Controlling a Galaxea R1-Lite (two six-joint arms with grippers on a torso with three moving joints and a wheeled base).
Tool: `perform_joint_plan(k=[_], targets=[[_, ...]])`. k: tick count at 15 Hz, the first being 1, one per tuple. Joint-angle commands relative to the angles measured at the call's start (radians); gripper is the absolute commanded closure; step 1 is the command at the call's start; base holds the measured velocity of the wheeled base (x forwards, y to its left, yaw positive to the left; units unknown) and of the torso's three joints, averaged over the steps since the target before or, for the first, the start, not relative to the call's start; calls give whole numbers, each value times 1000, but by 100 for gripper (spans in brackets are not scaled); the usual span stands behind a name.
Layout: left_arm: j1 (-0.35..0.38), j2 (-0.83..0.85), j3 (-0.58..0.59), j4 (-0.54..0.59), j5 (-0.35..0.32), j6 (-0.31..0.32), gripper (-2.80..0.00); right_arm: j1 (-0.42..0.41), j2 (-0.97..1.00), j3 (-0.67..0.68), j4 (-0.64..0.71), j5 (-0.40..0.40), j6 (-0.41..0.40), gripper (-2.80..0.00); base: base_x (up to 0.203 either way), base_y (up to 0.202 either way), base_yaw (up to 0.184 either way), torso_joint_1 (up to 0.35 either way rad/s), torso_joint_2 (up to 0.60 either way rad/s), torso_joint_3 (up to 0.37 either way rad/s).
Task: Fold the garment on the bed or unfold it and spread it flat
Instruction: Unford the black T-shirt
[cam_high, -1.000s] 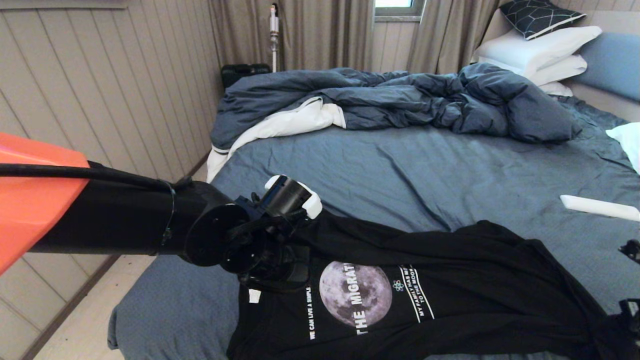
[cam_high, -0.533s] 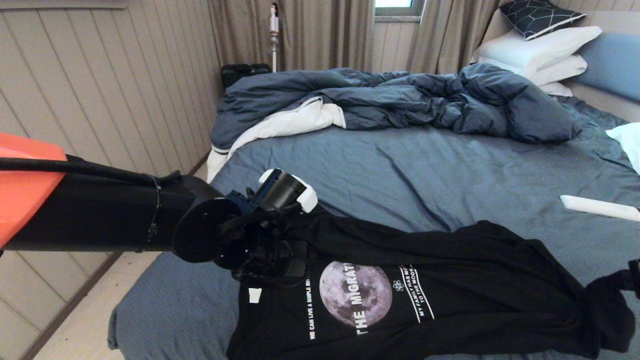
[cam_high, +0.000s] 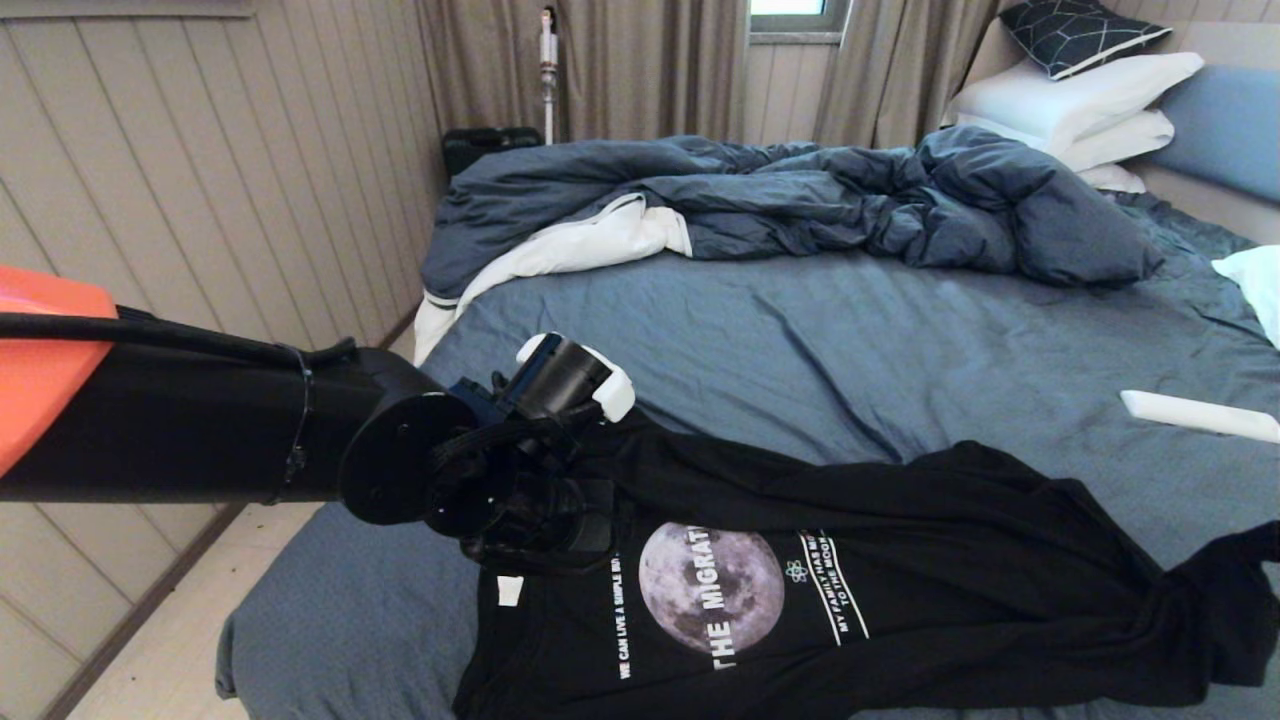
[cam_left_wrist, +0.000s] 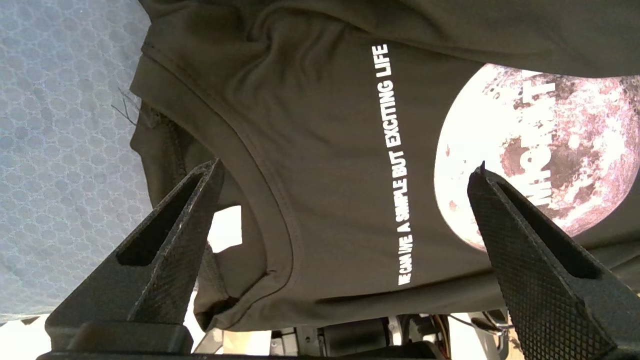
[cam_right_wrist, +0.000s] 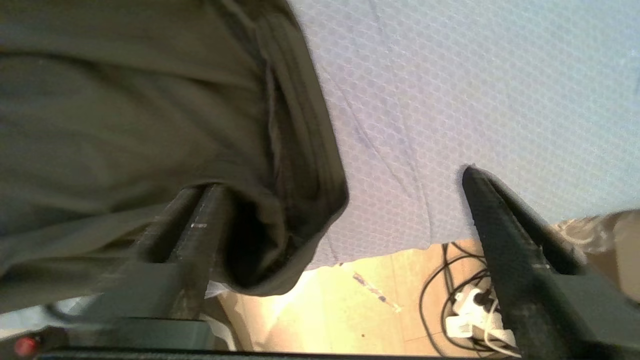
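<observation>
Head view: garment (cam_high: 850, 590) lies partly spread, hem end bunched; smoothing is left. Both grippers (cam_left_wrist: 345, 170) (cam_right_wrist: 340, 175) gape, nothing held.

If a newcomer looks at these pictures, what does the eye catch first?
First, the black T-shirt with its grey moon print, lying rumpled at the near edge of the bed. Next, the robot's thick black left arm reaching in from the left, its open tool over the shirt's collar. Behind lies a rumpled dark blue duvet.

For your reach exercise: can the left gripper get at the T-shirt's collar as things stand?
Probably yes. The left gripper hangs open over the T-shirt, its collar between the fingers, nothing in the way.
</observation>
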Motion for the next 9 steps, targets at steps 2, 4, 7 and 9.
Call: perform_joint_plan(k=[2,4,7,9], targets=[[0,-1,-2,2,2,-2,-280,-39,-23,8,1,15,-5,0,0,0,0,0,0,0],[0,1,-8,2,2,-2,-280,-60,-40,12,2,27,-8,0,0,0,0,0,0,0],[-1,-1,-7,2,2,-2,-280,-60,-72,45,2,50,-11,0,0,0,0,0,0,0],[0,-2,-5,5,2,-2,-280,-52,-78,72,1,63,-12,0,0,0,0,0,0,0]])
